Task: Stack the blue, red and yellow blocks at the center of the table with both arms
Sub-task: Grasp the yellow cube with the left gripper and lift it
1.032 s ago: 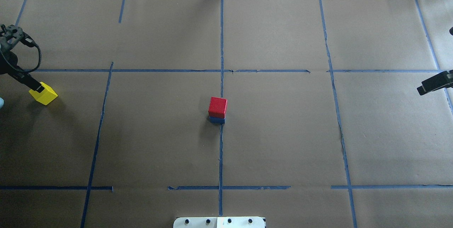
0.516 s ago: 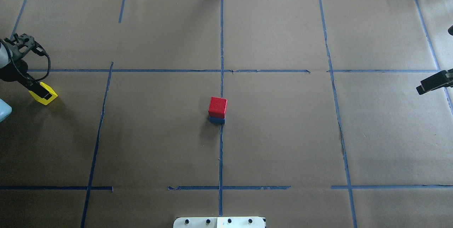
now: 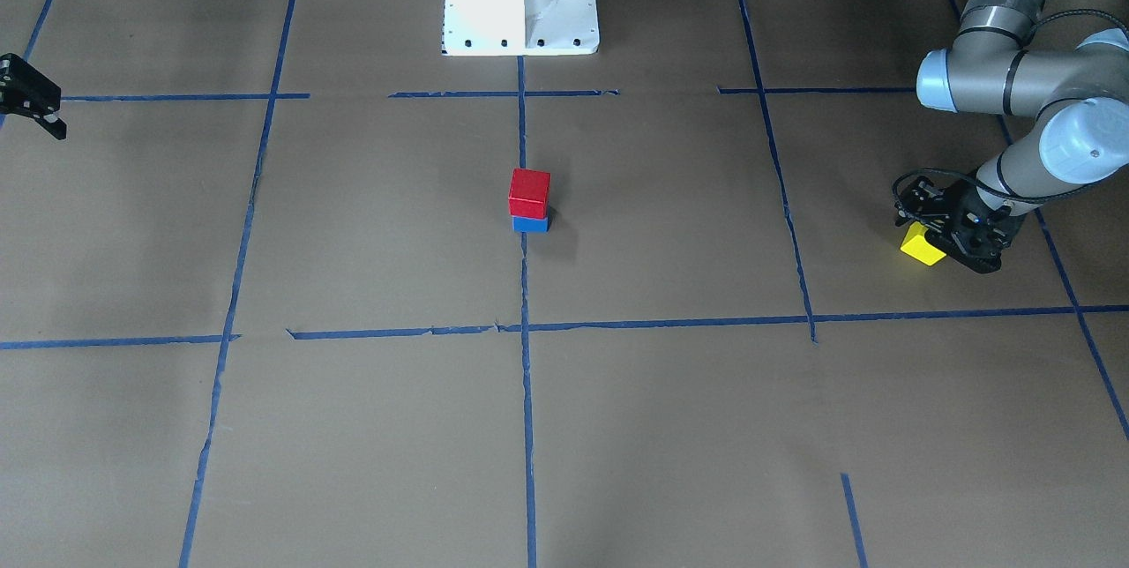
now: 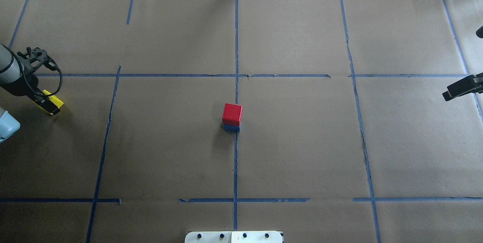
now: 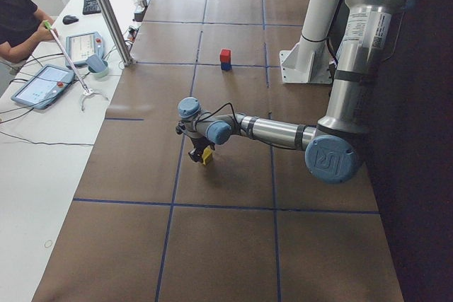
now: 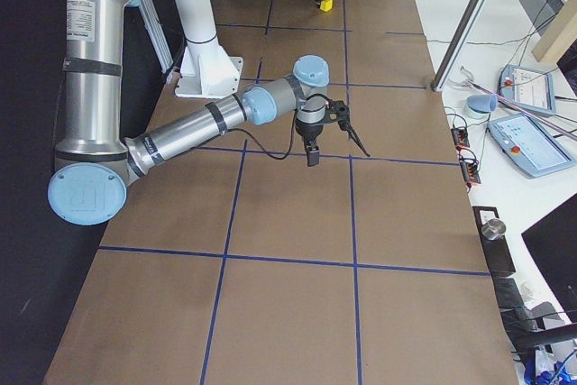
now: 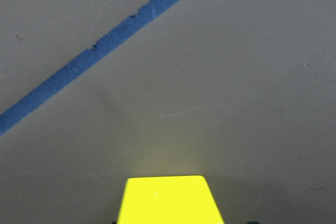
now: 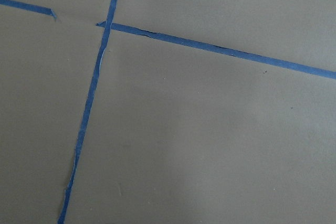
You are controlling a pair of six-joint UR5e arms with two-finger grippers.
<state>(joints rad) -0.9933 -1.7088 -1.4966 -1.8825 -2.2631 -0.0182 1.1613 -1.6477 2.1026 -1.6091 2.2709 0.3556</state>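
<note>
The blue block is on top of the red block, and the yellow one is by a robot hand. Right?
No, the red block is on top of the blue block, as the overhead view shows. The yellow block is by the left hand.

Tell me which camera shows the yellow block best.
Exterior front-facing: the yellow block shows its top and one side clearly at the left gripper fingertips. Overhead, the gripper hides most of it. The left wrist view is close but crops it at the bottom edge. Both side views show it only small.
</note>
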